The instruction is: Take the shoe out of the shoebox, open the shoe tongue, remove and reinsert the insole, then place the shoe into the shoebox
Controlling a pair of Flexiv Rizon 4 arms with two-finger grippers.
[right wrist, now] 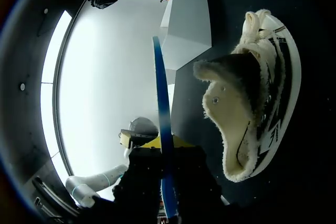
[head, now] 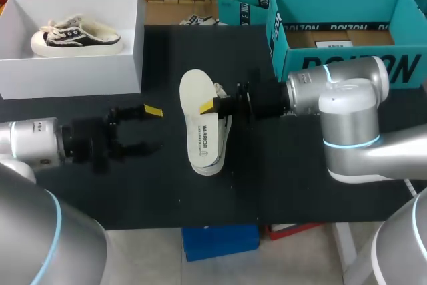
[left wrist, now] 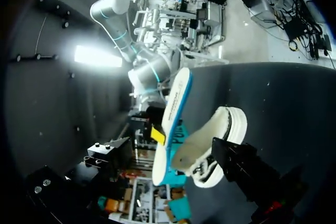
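While right tool (head: 215, 105) pinches insole (head: 199, 125), long axis near-far, shoe (head: 225, 127) lies just right, parallel; left tool (head: 145, 128) spread.

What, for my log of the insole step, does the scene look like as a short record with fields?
insole: white foam insole with a blue underside, out of the shoe, held flat above the table
right claw: shut on the insole
shoe: black-and-white fleece-lined sneaker, on the black table beside the insole, upright on its sole
left claw: open, empty, apart from the insole
shoebox: white cardboard shoebox at the table's far left, holding a second sneaker
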